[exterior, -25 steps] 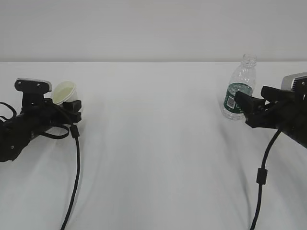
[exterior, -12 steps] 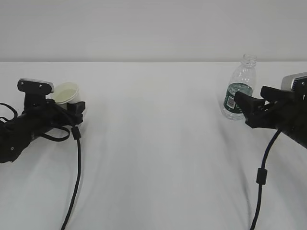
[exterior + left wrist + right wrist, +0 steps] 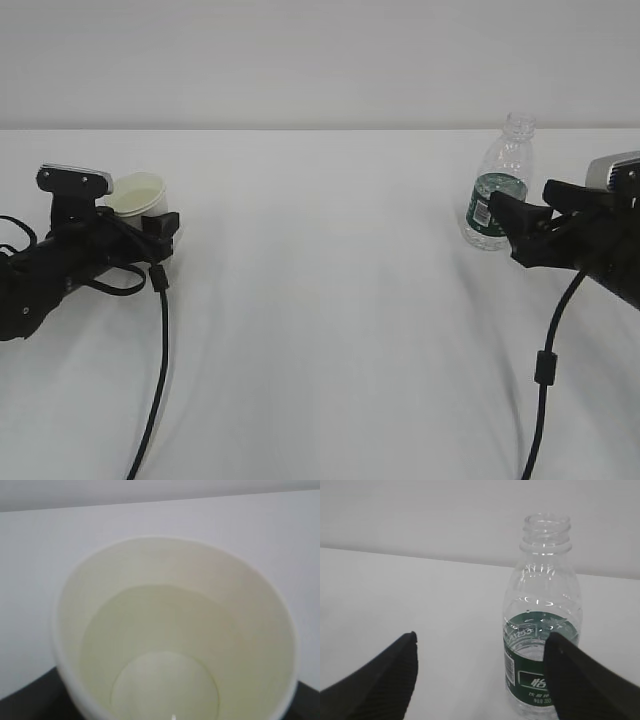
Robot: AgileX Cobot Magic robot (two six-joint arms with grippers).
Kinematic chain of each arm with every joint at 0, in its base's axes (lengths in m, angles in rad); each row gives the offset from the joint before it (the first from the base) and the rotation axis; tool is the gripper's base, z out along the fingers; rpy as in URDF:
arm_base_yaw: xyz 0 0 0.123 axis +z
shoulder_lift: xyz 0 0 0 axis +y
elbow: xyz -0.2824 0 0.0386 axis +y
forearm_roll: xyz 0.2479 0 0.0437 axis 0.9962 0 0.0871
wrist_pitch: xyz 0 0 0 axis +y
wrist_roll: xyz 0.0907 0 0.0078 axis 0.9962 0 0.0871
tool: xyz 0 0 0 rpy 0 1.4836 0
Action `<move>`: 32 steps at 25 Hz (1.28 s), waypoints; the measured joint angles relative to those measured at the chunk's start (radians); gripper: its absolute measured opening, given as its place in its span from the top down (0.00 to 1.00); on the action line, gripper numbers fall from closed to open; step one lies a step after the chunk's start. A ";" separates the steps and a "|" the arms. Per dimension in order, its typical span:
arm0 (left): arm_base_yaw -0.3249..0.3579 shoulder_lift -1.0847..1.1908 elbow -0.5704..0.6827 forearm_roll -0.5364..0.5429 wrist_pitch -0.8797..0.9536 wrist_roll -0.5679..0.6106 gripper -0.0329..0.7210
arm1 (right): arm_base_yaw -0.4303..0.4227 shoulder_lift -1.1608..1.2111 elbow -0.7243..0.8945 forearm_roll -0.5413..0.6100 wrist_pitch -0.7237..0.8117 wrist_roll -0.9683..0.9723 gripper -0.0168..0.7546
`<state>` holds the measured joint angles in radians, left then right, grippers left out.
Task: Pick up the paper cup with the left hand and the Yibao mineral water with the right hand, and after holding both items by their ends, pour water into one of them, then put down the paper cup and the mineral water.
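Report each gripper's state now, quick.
Left gripper: around the paper cup; open or gripping cannot be told.
Right gripper: open, holding nothing, the Yibao mineral water standing just ahead of it.

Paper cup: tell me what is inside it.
The paper cup holds clear water partway up its cream wall; the round bottom shows through. Nothing else is visible inside. The near wall's lower part is cut off.

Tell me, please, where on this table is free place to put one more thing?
The widest bare patch of the table is the middle, between the paper cup on the left and the bottle on the right. It is crowded only at both edges, where each arm's hand sits at its object.
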<state>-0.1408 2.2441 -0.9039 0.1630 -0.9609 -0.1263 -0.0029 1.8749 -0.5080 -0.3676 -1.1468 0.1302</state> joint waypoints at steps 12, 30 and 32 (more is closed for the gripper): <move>0.002 -0.018 0.034 0.000 -0.004 0.000 0.22 | 0.000 0.000 0.000 0.000 0.000 0.002 0.21; 0.002 -0.058 0.093 -0.002 -0.010 0.002 0.22 | 0.000 0.000 0.000 -0.001 0.000 0.004 0.21; 0.002 -0.062 0.093 -0.002 -0.010 0.002 0.22 | 0.000 0.000 0.000 -0.002 0.000 0.007 0.21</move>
<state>-0.1387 2.1820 -0.8113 0.1613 -0.9709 -0.1247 -0.0029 1.8749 -0.5080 -0.3699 -1.1468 0.1367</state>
